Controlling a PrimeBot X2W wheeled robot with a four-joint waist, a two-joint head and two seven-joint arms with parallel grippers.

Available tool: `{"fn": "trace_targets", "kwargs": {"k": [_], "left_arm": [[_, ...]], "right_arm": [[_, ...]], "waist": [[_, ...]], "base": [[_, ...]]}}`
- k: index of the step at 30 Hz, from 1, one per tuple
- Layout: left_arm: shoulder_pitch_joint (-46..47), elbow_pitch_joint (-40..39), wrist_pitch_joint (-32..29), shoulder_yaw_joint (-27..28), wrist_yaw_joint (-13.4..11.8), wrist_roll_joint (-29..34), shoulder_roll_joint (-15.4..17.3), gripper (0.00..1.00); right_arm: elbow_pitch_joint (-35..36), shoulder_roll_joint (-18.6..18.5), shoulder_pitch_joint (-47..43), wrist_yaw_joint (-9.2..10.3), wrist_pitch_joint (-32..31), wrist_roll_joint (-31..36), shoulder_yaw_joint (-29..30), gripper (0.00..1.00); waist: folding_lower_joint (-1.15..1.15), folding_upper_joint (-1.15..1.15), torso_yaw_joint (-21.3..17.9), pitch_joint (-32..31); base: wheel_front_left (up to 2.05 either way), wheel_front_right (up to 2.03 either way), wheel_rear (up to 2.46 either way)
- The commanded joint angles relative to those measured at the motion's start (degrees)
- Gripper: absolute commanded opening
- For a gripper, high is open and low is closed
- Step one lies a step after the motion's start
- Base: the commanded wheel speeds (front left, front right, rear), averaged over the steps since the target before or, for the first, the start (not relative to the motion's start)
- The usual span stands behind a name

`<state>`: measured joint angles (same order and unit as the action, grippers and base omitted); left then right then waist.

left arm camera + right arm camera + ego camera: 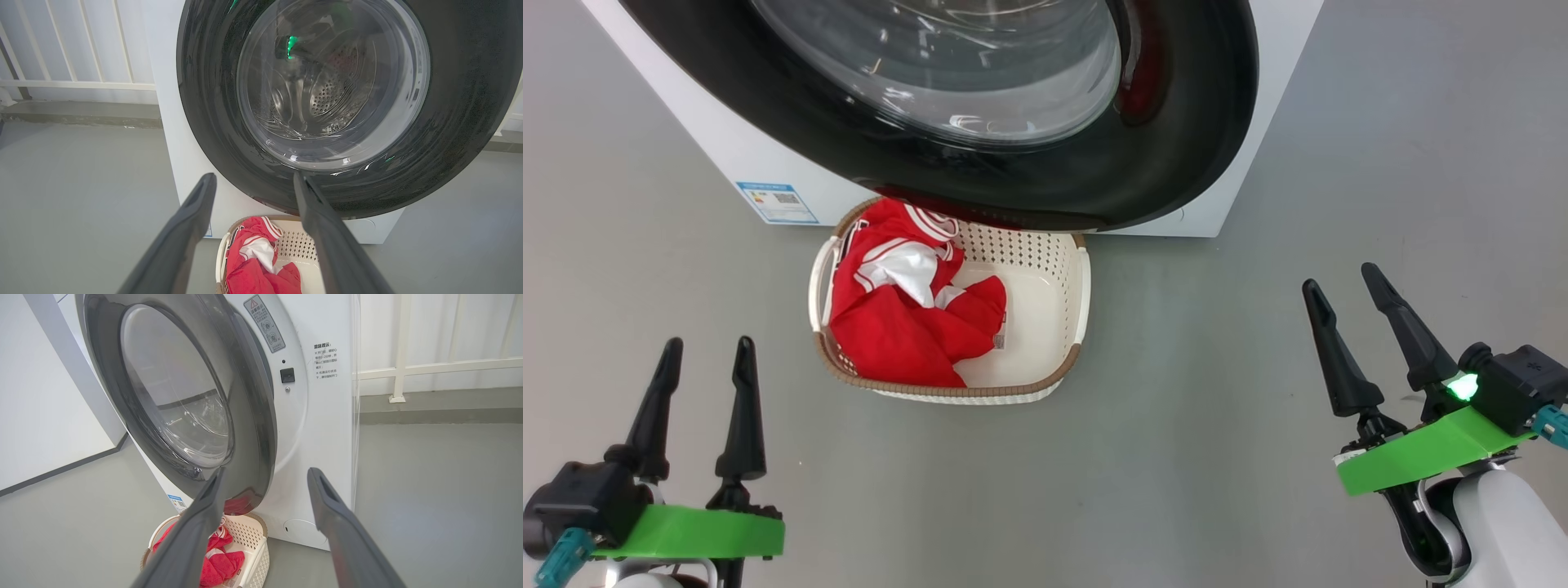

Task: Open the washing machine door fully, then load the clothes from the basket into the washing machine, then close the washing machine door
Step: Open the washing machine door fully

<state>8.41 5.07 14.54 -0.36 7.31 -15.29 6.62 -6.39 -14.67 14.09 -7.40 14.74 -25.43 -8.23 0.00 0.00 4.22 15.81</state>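
Observation:
The washing machine door (1176, 163), glossy black with a bulging glass window, stands partly open from the white washing machine (727, 147) and overhangs the far end of the basket (1081, 302). In the right wrist view the door (253, 428) is swung out on its left side, with a gap at its right edge. Red clothes (898, 327) with white patches fill the basket's left half. My left gripper (709, 343) is open at the lower left, short of the basket. My right gripper (1339, 278) is open and empty at the right, well clear of the basket.
The basket stands on grey floor right against the machine's front. A blue label sticker (778, 202) and a round flap (304, 531) sit low on the machine. A white railing (81, 83) and a raised kerb (441, 410) run behind, with a white wall (41, 416) beside.

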Motion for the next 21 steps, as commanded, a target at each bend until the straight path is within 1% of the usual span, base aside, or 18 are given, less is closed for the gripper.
{"fn": "trace_targets", "kwargs": {"k": [1,2,3,4,5,7,8,12,15,18,21], "left_arm": [[-0.2,-1.3,0.5,2.0,0.2,0.5,1.1,1.0],[-0.2,-1.4,0.5,2.0,0.2,0.5,1.1,1.0],[-0.2,-1.4,0.5,2.0,0.2,0.5,1.1,1.0],[-0.2,-1.4,0.5,2.0,0.2,0.5,1.1,1.0],[-0.2,-1.5,0.5,2.0,0.2,0.5,1.1,1.0],[-0.2,-1.5,0.5,2.0,0.2,0.5,1.1,1.0],[-0.2,-1.5,0.5,2.1,0.2,0.4,1.1,1.0],[0.0,-1.6,0.5,2.0,0.2,0.4,1.2,1.0],[0.3,-1.6,0.5,2.1,0.2,0.3,1.3,1.0],[0.4,-1.5,0.5,2.1,0.2,0.3,1.3,1.0],[0.5,-1.4,0.5,2.1,0.2,0.3,1.4,1.0]], "right_arm": [[1.6,-0.6,0.2,-0.09,0.3,-0.5,-1.1,0.93],[1.8,-0.8,0.5,-0.09,0.3,-0.8,-1.1,0.78],[1.9,-0.9,0.6,-0.09,0.3,-0.8,-1.1,0.67],[1.9,-1.0,0.8,-0.09,0.3,-0.9,-1.2,0.49],[2.0,-1.1,1.0,-0.09,0.3,-1.1,-1.3,0.41],[2.2,-1.4,1.6,-0.09,0.3,-1.5,-1.6,0.19],[2.3,-1.6,2.0,-0.09,0.3,-2.0,-1.8,0.0],[3.1,-2.6,3.9,-0.09,0.3,-4.7,-2.2,0.0],[3.3,-3.6,5.8,-0.09,0.3,-8.2,-2.2,0.0],[2.6,-4.9,8.0,-0.09,0.3,-12.7,-2.7,0.0],[0.3,-6.7,10.6,-0.09,-0.6,-18.7,-4.2,0.0]], "waist": [[0.0,0.0,0.0,0.0],[0.0,0.0,0.0,0.1],[0.0,0.0,-0.1,0.1],[0.0,0.0,-0.1,0.2],[0.0,0.0,-0.1,0.2],[0.0,0.0,-0.1,0.3],[0.0,0.0,-0.1,0.4],[0.0,0.0,0.0,0.9],[0.0,0.0,0.0,1.2],[0.0,0.0,-0.1,1.4],[0.0,0.0,-0.1,1.6]], "base": [[0.0,0.0,0.0],[0.0,0.0,0.0],[0.0,0.0,0.0],[0.0,0.0,0.0],[0.0,0.0,0.0],[0.0,0.0,0.0],[0.0,0.0,0.0],[0.0,0.0,0.0],[0.0,0.0,0.0],[0.0,0.0,0.0],[0.0,0.0,0.0]]}}
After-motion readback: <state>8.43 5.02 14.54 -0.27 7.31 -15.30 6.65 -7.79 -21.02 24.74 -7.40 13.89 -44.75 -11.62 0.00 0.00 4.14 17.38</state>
